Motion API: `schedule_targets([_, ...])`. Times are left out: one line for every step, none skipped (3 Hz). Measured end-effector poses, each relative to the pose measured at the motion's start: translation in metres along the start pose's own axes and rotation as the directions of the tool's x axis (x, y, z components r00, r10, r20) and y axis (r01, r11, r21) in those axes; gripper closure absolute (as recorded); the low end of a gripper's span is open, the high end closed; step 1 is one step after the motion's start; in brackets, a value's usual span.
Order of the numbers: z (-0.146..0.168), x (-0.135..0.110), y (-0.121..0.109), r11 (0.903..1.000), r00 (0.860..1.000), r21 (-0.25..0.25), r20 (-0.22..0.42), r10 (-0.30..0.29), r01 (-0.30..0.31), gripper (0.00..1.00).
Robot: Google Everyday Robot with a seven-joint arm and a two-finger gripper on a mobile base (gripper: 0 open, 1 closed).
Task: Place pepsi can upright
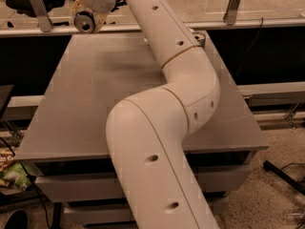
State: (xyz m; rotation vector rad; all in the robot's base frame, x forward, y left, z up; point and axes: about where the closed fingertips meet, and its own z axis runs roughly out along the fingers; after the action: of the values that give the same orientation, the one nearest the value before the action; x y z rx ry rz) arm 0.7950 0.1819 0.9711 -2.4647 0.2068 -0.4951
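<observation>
At 11 o'clock over the worktop (pixel 95 94), your tool (pixel 88 14) clamps the can (pixel 86 22) sideways; released unturned, it could roll off.

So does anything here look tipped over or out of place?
Only the pepsi can: the gripper holds it sideways in the air over the table's far left edge, silver end toward the camera, not standing. Nothing looks spilled.

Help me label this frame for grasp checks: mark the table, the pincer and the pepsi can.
table (pixel 81 99), camera view, bare left part of its top.
pincer (pixel 89 17), camera view, midway between its fingertips, over the table's far left edge.
pepsi can (pixel 84 22), camera view, its round silver end.
</observation>
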Motion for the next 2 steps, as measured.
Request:
schedule_targets([-0.017,0.018,-0.006,0.9944,0.989,0.041,-0.105,0.101,-0.097,1.00])
schedule_targets([-0.064,0.030,-0.015,0.9713,0.955,0.150,-0.206,0.214,-0.185,1.00])
